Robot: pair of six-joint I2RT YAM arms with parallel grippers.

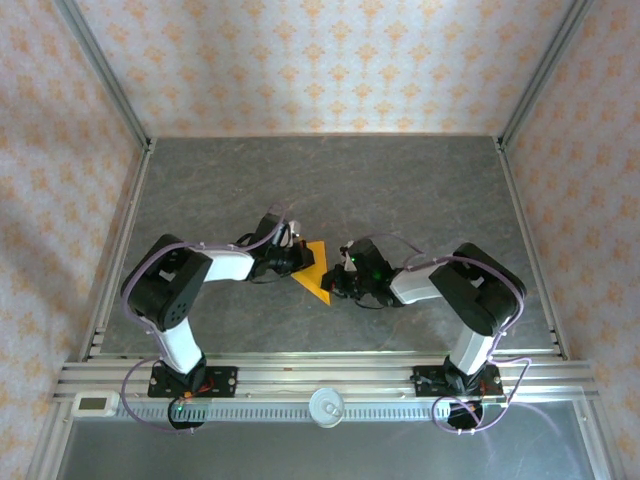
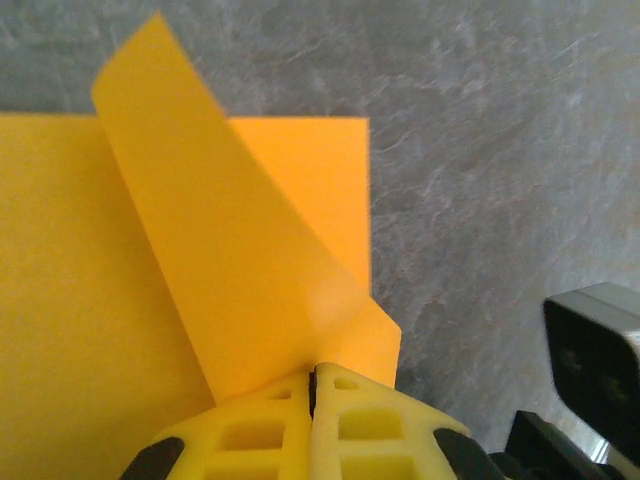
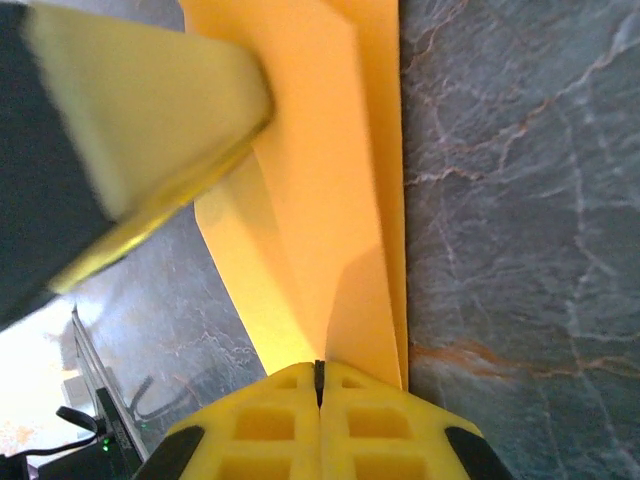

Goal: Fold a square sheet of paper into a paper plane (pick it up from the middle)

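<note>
Square sheet of paper (image 1: 315, 272) pinched by left hand (image 2: 312, 385) and right hand (image 3: 320, 370) on grey table (image 1: 400, 190); patterned walls (image 1: 320, 60).

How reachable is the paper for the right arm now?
Looks reachable, yes: the right gripper appears shut on the paper at its edge. The left gripper pinches another part and doesn't seem to block it.

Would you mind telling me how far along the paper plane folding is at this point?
Early. Done: both grippers grip the orange sheet. In hand: the left gripper is shut on a raised flap, the right gripper shut on another edge. Left: no pointed dart shape yet.
</note>
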